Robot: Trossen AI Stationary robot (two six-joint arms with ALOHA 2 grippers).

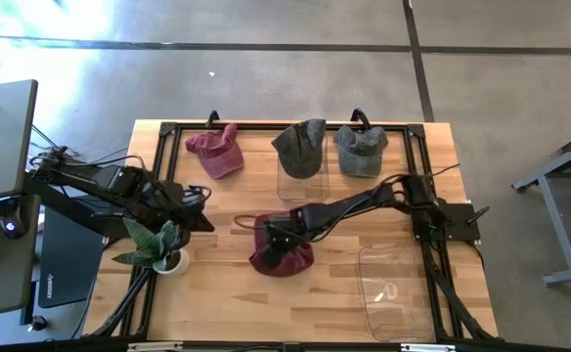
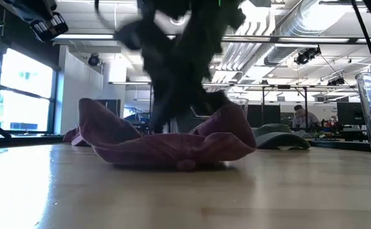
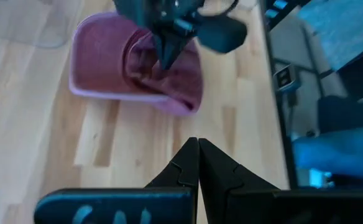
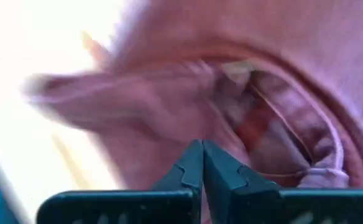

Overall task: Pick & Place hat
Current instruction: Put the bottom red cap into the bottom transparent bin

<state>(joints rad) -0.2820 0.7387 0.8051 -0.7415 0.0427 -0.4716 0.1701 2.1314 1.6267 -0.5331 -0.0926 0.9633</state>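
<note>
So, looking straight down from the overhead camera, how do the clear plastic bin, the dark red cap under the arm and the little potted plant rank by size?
1. Clear plastic bin, largest.
2. Dark red cap and potted plant: look alike in spread, and the arm covers part of the cap, so I won't rank them.

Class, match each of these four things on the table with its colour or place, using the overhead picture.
Things:
1. front hat
2. middle back hat
3. plant
4. clear tub

Descriptions:
A. dark grey
B. near the table's right edge
C. maroon, under the right pincer
D. near the table's left edge

Pairs: 1-C, 2-A, 3-D, 4-B
</note>
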